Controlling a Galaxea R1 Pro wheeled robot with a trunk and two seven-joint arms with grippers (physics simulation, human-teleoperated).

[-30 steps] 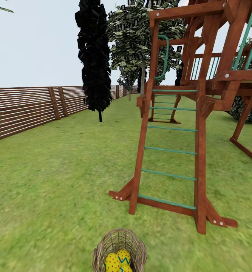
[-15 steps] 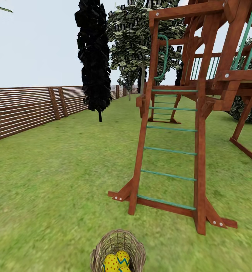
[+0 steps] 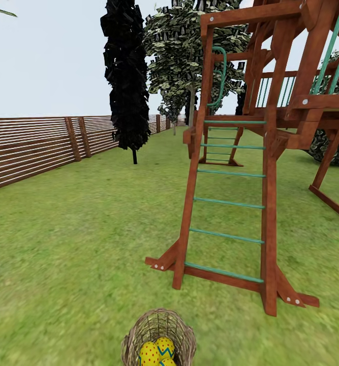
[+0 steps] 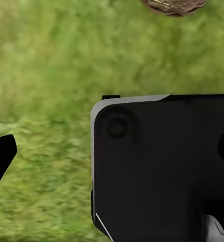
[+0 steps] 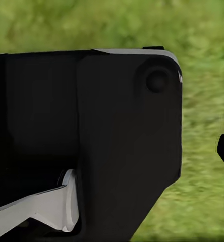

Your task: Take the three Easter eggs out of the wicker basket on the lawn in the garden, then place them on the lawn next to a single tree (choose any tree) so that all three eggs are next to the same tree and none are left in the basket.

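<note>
The wicker basket (image 3: 159, 336) stands on the lawn (image 3: 67, 254) at the near edge of the head view, with the three Easter eggs (image 3: 158, 352) inside it. In the left wrist view the basket rim (image 4: 175, 6) lies beyond the left tool, well apart. For both tools I cannot tell released or clenched. Farther stands a wooden play tower (image 3: 230, 203), then the tree (image 3: 182, 61).

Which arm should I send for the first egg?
Left, tentatively. The left wrist view catches the wicker basket rim past its fingertips, while the right shows grass. From the head, the basket with its eggs sits almost centred on the lawn.
</note>
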